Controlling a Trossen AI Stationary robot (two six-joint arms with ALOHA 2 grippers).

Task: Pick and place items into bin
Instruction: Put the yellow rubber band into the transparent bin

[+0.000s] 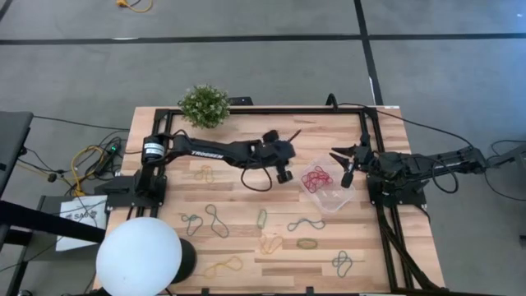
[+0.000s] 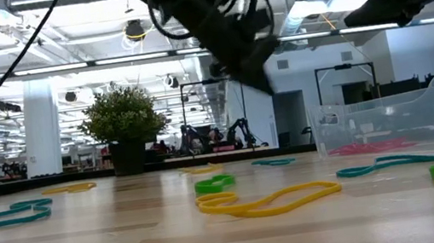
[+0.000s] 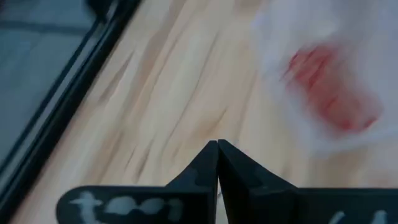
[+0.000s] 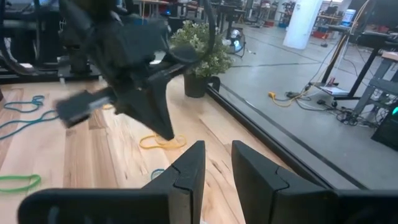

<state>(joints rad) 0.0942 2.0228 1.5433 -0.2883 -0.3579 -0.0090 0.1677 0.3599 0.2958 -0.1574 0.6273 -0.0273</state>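
L gripper (image 1: pixel 285 174) jaws pinched tight, empty, just beside bin (image 1: pixel 339 200). R gripper (image 1: pixel 346 178) over bin, jaws narrow. Bands (image 1: pixel 215 220) light, floppy; pinch one strand.

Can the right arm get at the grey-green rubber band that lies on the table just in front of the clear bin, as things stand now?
Probably yes. The grey-green band lies flat on bare wood, apart from the bin, with nothing on it. The right gripper hangs over the bin's far edge, across the bin from that spot, and the left gripper is off to the other side.
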